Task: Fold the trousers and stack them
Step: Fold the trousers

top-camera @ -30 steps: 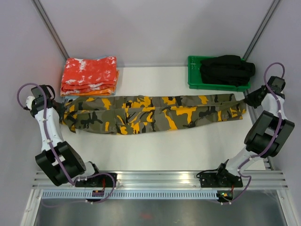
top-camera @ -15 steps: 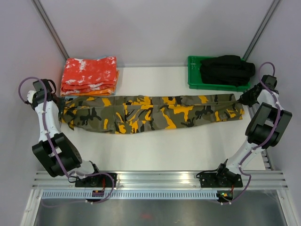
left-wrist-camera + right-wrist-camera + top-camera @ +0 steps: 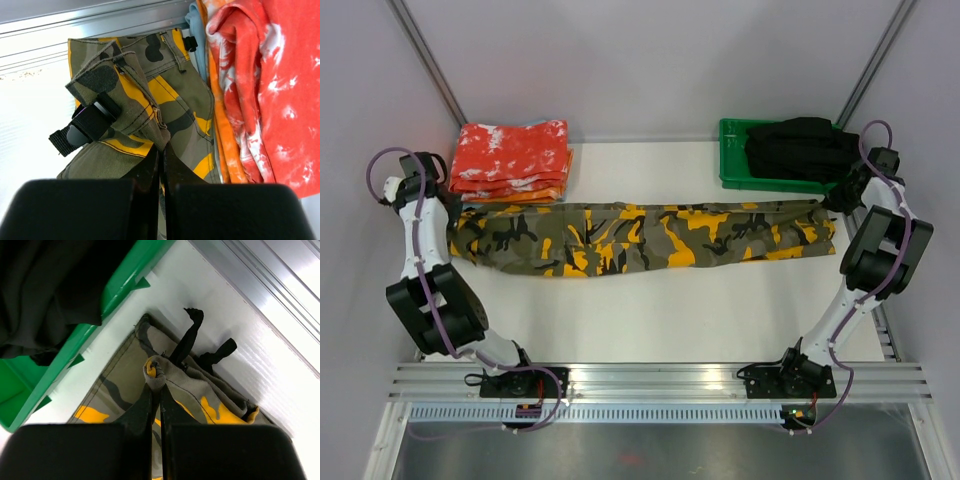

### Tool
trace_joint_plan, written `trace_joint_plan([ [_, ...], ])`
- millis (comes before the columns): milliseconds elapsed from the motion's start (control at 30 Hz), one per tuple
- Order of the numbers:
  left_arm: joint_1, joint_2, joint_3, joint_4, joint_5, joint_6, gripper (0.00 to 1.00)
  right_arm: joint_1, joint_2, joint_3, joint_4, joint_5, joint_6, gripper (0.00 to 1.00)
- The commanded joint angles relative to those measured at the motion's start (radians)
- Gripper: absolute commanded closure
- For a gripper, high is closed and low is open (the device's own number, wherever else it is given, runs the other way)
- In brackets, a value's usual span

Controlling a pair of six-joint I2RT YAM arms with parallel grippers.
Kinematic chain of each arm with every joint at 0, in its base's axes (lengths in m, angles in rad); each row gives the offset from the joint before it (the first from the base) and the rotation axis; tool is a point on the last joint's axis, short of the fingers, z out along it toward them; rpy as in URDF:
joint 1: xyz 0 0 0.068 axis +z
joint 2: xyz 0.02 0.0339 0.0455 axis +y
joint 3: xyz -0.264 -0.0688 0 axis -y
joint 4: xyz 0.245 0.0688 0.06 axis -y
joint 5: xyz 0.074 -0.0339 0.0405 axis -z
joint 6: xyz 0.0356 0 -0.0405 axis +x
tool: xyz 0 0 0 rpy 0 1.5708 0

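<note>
Trousers (image 3: pixel 640 235): stretched long, left to right, across the middle of the table (image 3: pixel 670 320); a flat narrow band with each end held.
Left gripper (image 3: pixel 161 150): jaws shut tight on a bunched fold at the left end, beside a black strap tab (image 3: pixel 82 131).
Right gripper (image 3: pixel 156 387): jaws shut on a small pinch of cloth at the right end; black straps (image 3: pixel 192 335) trail past it.
Done: looks already folded lengthwise, one leg over the other, and pulled straight.
To do: fold end to end, probably more than once, then stack. None of that shows yet.
Around: red-orange cloth stack (image 3: pixel 510 160) just behind the left end, touching it or nearly. Green tray (image 3: pixel 728 172) with a black garment (image 3: pixel 802 145) in it, just behind the right end.
In the way: near side looks free for the fold. The stack and tray crowd both grippers on the far side, so cloth could snag there.
</note>
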Motion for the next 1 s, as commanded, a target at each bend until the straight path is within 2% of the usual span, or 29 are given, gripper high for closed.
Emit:
trace_joint_plan([
  [0,0.011,0.031,0.049,0.081,-0.108,-0.051,0.98,-0.010,0.027,0.059,0.019,0.076,-0.033,1.00],
  [200,0.006,0.089,0.049,0.103,-0.111,-0.040,0.98,0.002,0.063,0.102,0.011,0.078,-0.044,1.00],
  [467,-0.017,0.120,0.053,0.222,-0.070,0.042,0.98,0.028,0.080,0.140,0.052,0.055,-0.045,1.00],
  [600,-0.038,0.150,0.085,0.221,-0.090,0.041,0.98,0.047,0.102,0.174,0.039,0.075,-0.044,1.00],
  [767,-0.048,0.239,0.148,0.143,-0.094,0.029,0.97,0.048,0.122,0.200,0.022,0.076,-0.038,0.98],
  [833,-0.048,0.255,0.167,0.123,-0.100,0.032,0.91,0.048,0.123,0.209,0.013,0.069,-0.045,0.94],
  [900,-0.048,0.247,0.168,0.123,-0.102,0.050,0.79,0.048,0.119,0.234,-0.004,0.041,-0.067,0.82],
  [933,-0.048,0.241,0.168,0.129,-0.100,0.058,0.57,0.050,0.114,0.243,-0.012,0.027,-0.076,0.74],
  [967,-0.048,0.223,0.174,0.141,-0.090,0.082,0.49,0.050,0.103,0.263,-0.015,-0.009,-0.096,0.64],
])
